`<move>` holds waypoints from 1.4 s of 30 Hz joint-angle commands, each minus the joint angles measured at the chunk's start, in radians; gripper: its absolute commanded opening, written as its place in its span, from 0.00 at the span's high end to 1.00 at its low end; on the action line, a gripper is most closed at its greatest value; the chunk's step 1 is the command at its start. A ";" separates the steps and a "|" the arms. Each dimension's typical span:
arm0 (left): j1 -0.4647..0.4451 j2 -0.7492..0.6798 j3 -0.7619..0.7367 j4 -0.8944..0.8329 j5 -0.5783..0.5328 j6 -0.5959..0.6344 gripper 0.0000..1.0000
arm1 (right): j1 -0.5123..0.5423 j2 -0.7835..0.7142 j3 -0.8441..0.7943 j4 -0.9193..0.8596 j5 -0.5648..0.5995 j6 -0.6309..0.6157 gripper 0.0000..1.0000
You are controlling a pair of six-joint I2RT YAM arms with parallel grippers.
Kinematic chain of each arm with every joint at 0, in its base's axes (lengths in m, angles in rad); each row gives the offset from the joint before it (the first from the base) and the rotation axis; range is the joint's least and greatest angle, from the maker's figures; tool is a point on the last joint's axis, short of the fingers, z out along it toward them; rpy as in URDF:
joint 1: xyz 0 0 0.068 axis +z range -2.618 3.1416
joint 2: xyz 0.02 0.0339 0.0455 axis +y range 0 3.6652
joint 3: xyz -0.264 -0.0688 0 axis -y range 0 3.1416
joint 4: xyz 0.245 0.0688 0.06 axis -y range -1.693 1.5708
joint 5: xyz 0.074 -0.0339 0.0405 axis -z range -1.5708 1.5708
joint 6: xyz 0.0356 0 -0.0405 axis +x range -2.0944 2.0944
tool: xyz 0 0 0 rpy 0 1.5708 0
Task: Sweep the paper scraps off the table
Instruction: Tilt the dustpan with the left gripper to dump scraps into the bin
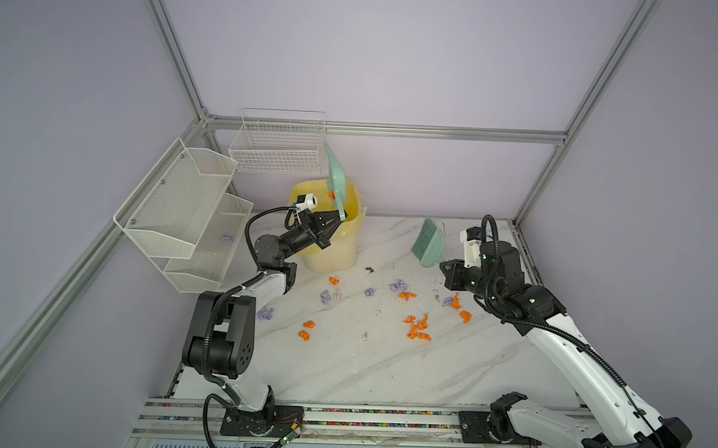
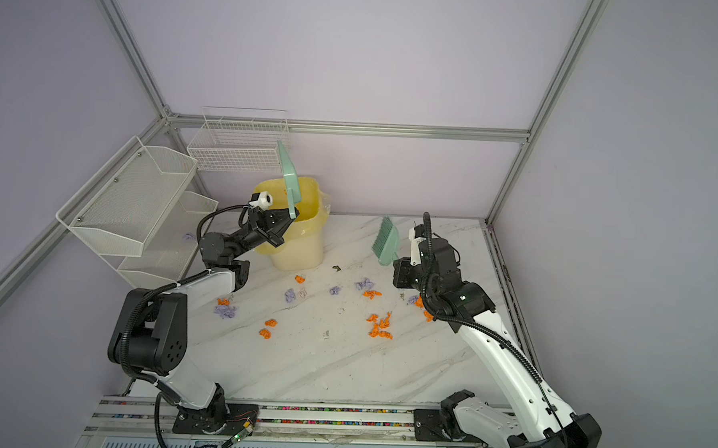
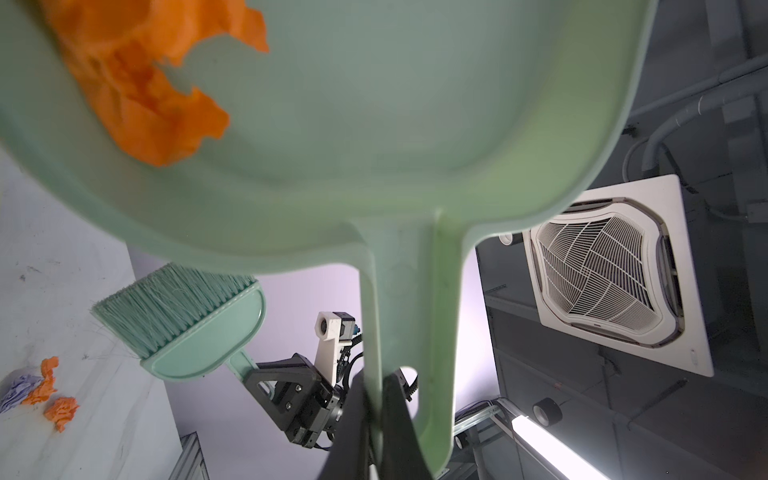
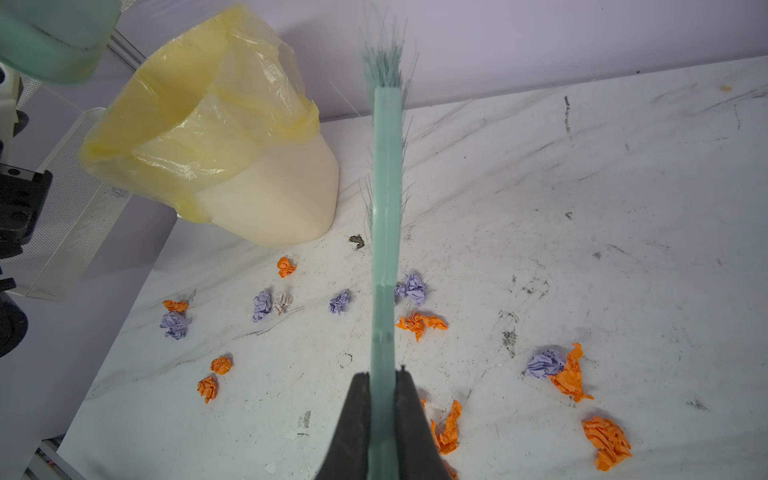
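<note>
Paper scraps (image 1: 417,329) everywhere, basically. They're little crumpled wads, mostly bright orange, a fair few pale lilac, plus one pinkish-white one, all tiny next to the dustpan. Nearly all of them lie on the table (image 1: 363,379), that white marble-look top with grey veins and dark smudges. They're spread in a loose band in front of the waste bin (image 1: 331,249) and off to its right.

The thickest orange bunch is front-right of the bin, with a lilac-and-orange pair further right, near the right arm. Two orange ones sit close together out in front of the bin, and a lilac wad lies front-left of it beside the left arm. One more lilac bit is over by the mesh shelf (image 1: 190,226) left of the bin; can't tell if it's in the shelf or behind it.

Left gripper (image 3: 374,411) is clamped tight on the handle of the mint green dustpan (image 1: 335,178), which is tipped nearly upright over the bin's mouth. The left wrist camera shows one orange scrap (image 3: 137,95) in the pan. Right gripper (image 4: 384,378) is pinched on the handle of a matching green hand brush (image 1: 429,247), held up to the right of the bin with its bristles pointing away from the arm. The bin has a yellow liner.
</note>
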 commanded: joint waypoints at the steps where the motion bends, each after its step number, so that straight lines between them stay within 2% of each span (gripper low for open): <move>1: -0.017 -0.002 0.030 0.107 0.001 -0.209 1.00 | -0.005 -0.005 0.022 0.036 -0.006 0.008 1.00; 5: 0.002 0.053 -0.046 0.107 0.018 -0.233 1.00 | -0.005 0.003 0.021 0.038 -0.016 0.008 1.00; 10: -0.016 -0.028 0.040 0.099 0.005 -0.224 1.00 | -0.005 -0.009 0.028 0.027 -0.008 0.013 1.00; 15: 0.041 -0.040 -0.031 0.043 0.064 -0.180 1.00 | -0.005 -0.004 0.028 0.027 -0.012 0.011 1.00; 19: 0.045 -0.065 -0.057 0.019 0.070 -0.125 1.00 | -0.005 0.007 0.034 0.029 -0.024 0.012 1.00; 21: 0.045 -0.104 -0.051 -0.053 0.081 -0.075 1.00 | -0.006 0.010 0.043 0.025 -0.024 0.013 1.00; 23: 0.045 -0.163 -0.022 -0.248 0.123 0.048 1.00 | -0.007 0.016 0.056 0.017 -0.022 0.013 1.00; 25: 0.043 -0.270 0.013 -0.604 0.151 0.297 1.00 | -0.005 0.020 0.067 0.009 -0.022 0.013 1.00; 27: 0.039 -0.374 0.107 -1.136 0.135 0.673 1.00 | -0.007 0.027 0.080 -0.005 -0.027 0.013 1.00; 29: 0.020 -0.430 0.238 -1.604 0.040 1.011 1.00 | -0.006 0.040 0.096 -0.029 -0.032 0.011 1.00; 30: 0.007 -0.444 0.296 -1.765 -0.017 1.132 1.00 | -0.007 0.047 0.106 -0.047 -0.034 0.010 1.00; 32: -0.020 -0.465 0.337 -1.913 -0.071 1.238 1.00 | -0.005 0.063 0.121 -0.086 -0.042 0.007 1.00; 37: -0.113 -0.501 0.292 -2.059 -0.151 1.364 1.00 | -0.007 0.102 0.192 -0.246 0.042 0.032 1.00; 42: -0.262 -0.497 0.309 -2.281 -0.368 1.525 1.00 | -0.006 0.107 0.269 -0.378 0.120 0.028 1.00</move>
